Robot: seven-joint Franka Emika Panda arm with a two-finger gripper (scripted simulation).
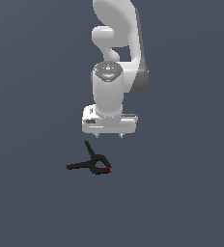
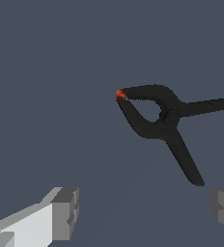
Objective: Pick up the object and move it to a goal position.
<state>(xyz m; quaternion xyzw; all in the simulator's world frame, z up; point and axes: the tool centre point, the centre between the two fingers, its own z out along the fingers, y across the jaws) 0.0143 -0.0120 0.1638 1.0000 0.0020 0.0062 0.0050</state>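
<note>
The object is a small black spring clamp (image 1: 93,163) lying flat on the dark grey floor, its two thin handles splayed toward the exterior view's left and its red tip toward the right. In the wrist view the clamp (image 2: 163,119) shows its rounded jaw loop and red tip clearly. My gripper (image 1: 109,135) hangs above the clamp and slightly to the exterior view's right, apart from it. Its fingers (image 2: 65,212) stand wide apart with nothing between them, so the gripper (image 2: 145,211) is open.
The white arm (image 1: 116,53) rises behind the gripper in the exterior view. Around the clamp lies only flat dark grey floor (image 1: 181,202).
</note>
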